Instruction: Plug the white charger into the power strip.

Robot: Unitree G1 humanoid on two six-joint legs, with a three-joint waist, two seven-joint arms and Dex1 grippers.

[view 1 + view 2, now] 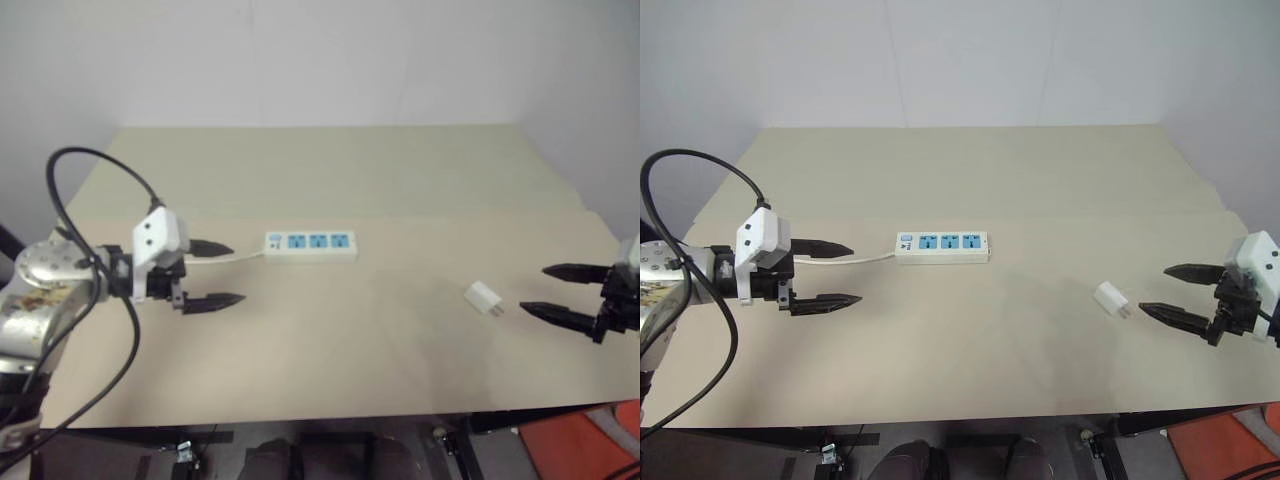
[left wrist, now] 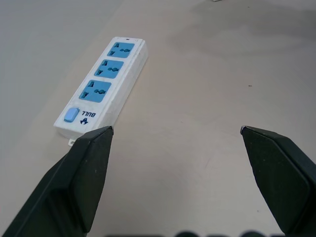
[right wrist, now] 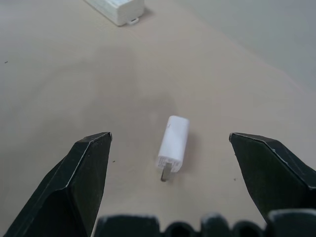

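Counter (image 1: 330, 380): broad beige surface, carrying only the two task items, laid well apart, so each arm had one item on its own side.

Power strip (image 1: 311, 245): lay flat near the counter's middle, sockets facing up, switch end toward the left hand, its thin cord (image 1: 245, 256) trailing off that way. Face-up sockets suited a plug coming down from above; strip looked light enough to slide, which likely explains the left arm stationed beside it to steady it.

Left hand (image 1: 218, 274): hovered just beside the switch end, fingers spread wide, holding nothing, aimed along the strip.

Right hand (image 1: 1170, 291): hovered near the right edge, fingers likewise wide apart and empty, pointed at the charger.

White charger (image 3: 174, 143): lay on its side on the counter, near the right hand and in line with the gap between its fingers, prongs (image 3: 166, 173) toward that hand. Not yet grasped; judged pre-grasp stage, with reorientation needed before insertion.
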